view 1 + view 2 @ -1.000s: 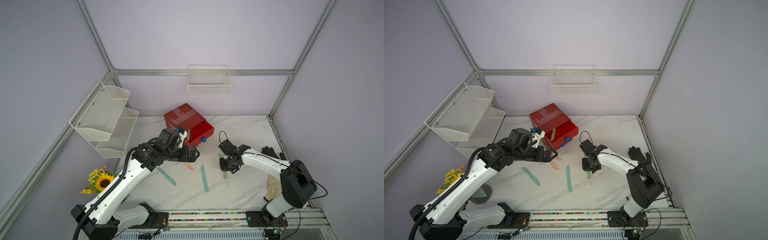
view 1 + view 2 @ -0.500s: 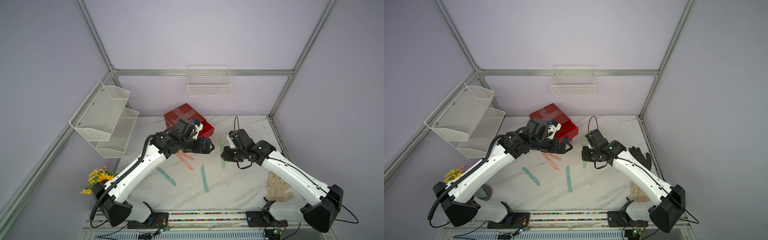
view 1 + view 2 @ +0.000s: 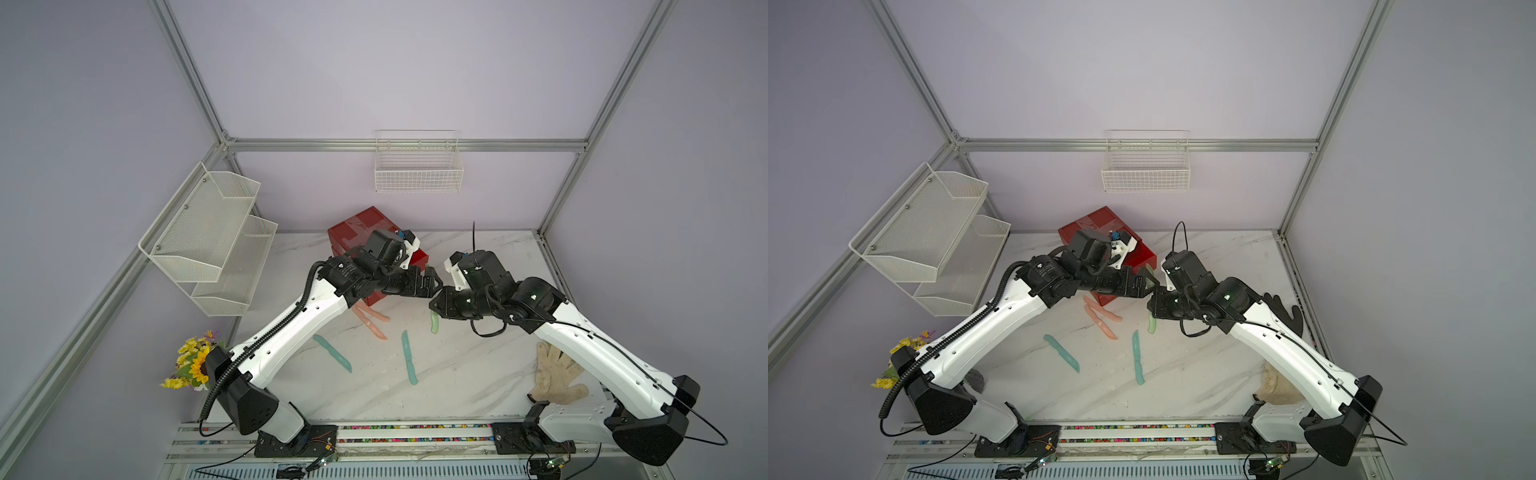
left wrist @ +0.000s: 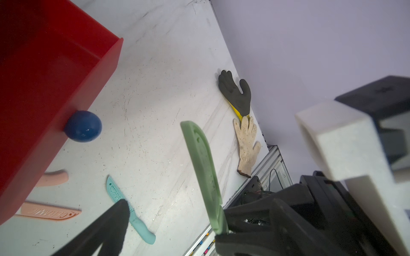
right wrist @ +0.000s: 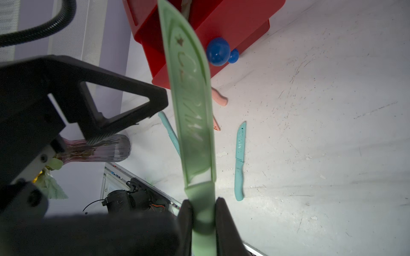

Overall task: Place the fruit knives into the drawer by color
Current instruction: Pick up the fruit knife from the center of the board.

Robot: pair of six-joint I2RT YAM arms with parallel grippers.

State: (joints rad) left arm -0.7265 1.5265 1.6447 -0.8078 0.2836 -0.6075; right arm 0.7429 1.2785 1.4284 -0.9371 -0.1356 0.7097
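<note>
Six knives are in view: two salmon-pink, two teal and two pale green, one of them in the drawer. The other pale green knife (image 5: 190, 106) is up off the surface (image 3: 457, 374). The right hand (image 5: 203, 212) pinches it by the handle, closed narrow against both edges. Its long axis runs from that hand toward the red chest (image 3: 353, 226). The blade tip is at the pulled-out drawer (image 4: 44, 144), and the handle end pokes out behind the grip toward the front rail. Its lettered face is turned to the right wrist camera.

The left hand (image 3: 430, 282) is spread wide and holds nothing. One of its fingers (image 5: 124, 99) sits just beside the blade, and I cannot tell whether it touches.

The four salmon-pink and teal knives lie flat. One salmon-pink knife (image 3: 379, 318) and the second salmon-pink knife (image 3: 374, 330) fan apart from the chest's foot, running rightward and front-right. One teal knife (image 3: 333, 354) lies on a diagonal. The second teal knife (image 3: 408, 357) runs nearly front to back, with its blade toward the chest and its handle toward the rail.

Two blue knobs (image 5: 218, 52) show on the chest. Two gloves, a black glove (image 4: 235, 93) and an off-white glove (image 4: 246, 146), lie end to end at the surface's right edge.
</note>
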